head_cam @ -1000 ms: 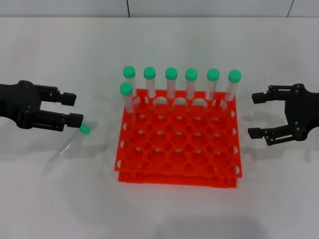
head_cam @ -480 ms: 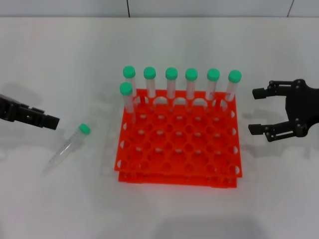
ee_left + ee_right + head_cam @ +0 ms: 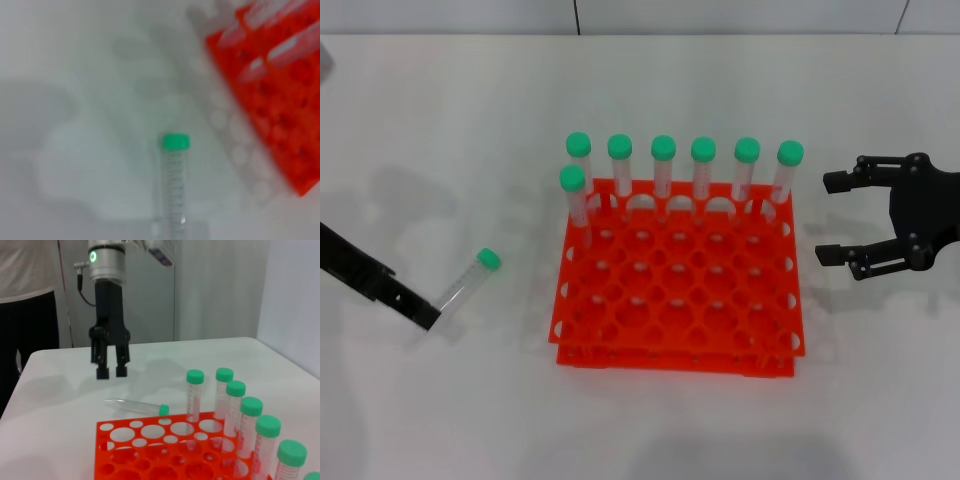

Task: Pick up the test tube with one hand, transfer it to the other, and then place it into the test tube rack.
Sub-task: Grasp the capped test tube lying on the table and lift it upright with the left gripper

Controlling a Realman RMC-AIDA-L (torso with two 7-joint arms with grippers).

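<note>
- Test tube (image 3: 466, 282) lay on its side on the white counter (image 3: 440, 120), toward the left edge, well apart from the test tube rack (image 3: 680, 285). Green cap (image 3: 488, 259) pointed toward the rack; the clear tapered end pointed toward the near-left corner.
- Left end effector (image 3: 111, 371) hung above the counter over the tapered end of the tube, not touching it. In the right wrist view its two fingers pointed straight down with a wide gap between them, nothing held. In the head view only one dark finger (image 3: 405, 300) showed, its tip just beside the tube's tapered end.
- Left wrist view looked straight down on the tube (image 3: 174, 187), cap (image 3: 175, 141) away from the camera, rack corner (image 3: 280, 100) off to one side.
- Rack sat at the middle of the counter. Seven capped tubes stood upright in it: six in the row along the far edge (image 3: 705, 175) and one (image 3: 574, 205) just nearer, at the far-left corner of the rack. Remaining holes were unfilled.
- Right end effector (image 3: 835, 218) hovered near the right edge of the counter, beside the rack's right side and clear of it, fingers spread wide, holding nothing.
</note>
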